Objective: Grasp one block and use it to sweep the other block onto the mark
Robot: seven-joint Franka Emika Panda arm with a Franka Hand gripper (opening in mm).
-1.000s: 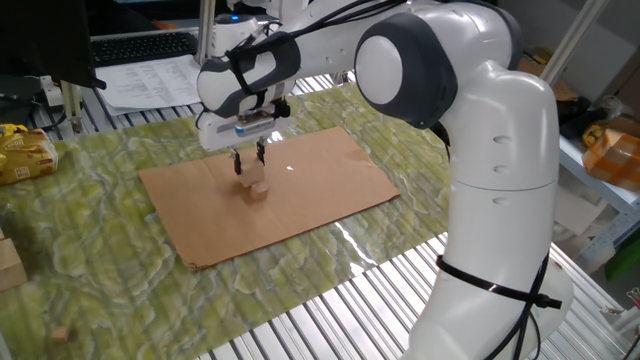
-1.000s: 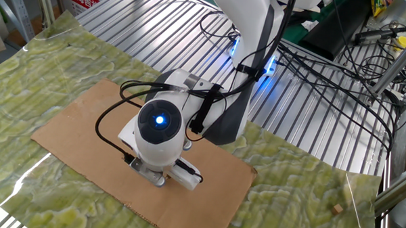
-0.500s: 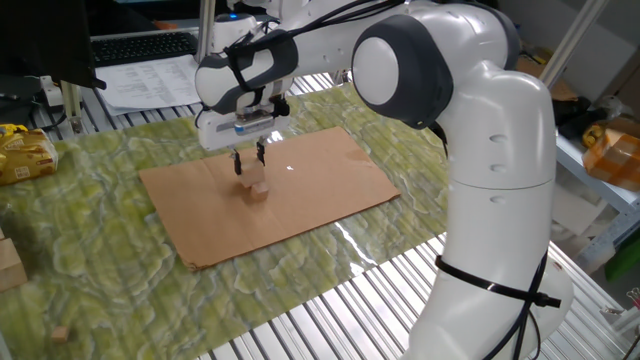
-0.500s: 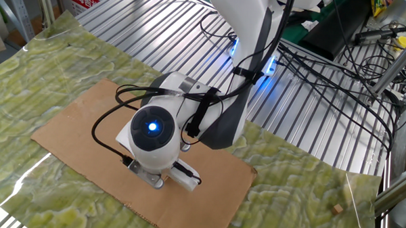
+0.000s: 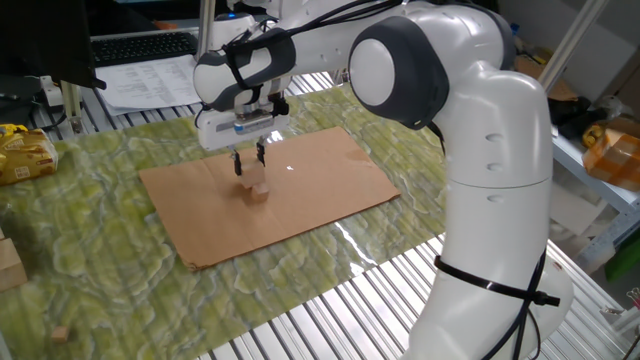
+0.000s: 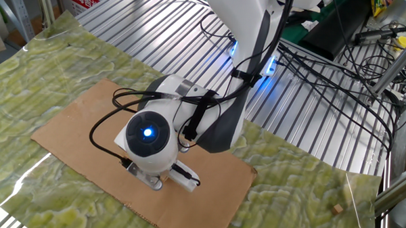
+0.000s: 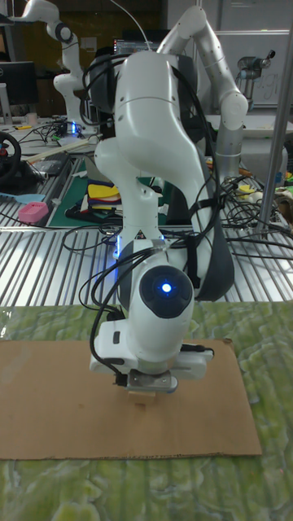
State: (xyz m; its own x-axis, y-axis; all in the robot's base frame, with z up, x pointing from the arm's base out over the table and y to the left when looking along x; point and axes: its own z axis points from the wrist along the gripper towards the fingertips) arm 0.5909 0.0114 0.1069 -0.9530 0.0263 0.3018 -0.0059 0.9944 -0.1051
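Cardboard sheet (image 5: 300, 190): lies beneath the fingers.
Gripper (image 5: 249, 160): fingers about half open, tips pointing down; they pinch a tan block.
Other tan block (image 5: 258, 188): sits just below the fingertips; larger or smaller unclear.
Mark: not discernible.
Sweep judged not yet done.

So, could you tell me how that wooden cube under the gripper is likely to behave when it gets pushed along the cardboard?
The cube looks rigid and flat-faced, so it should slide rather than roll. Sitting flat on the smooth cardboard, it seems unlikely to tip. Being small wood, it is probably light.
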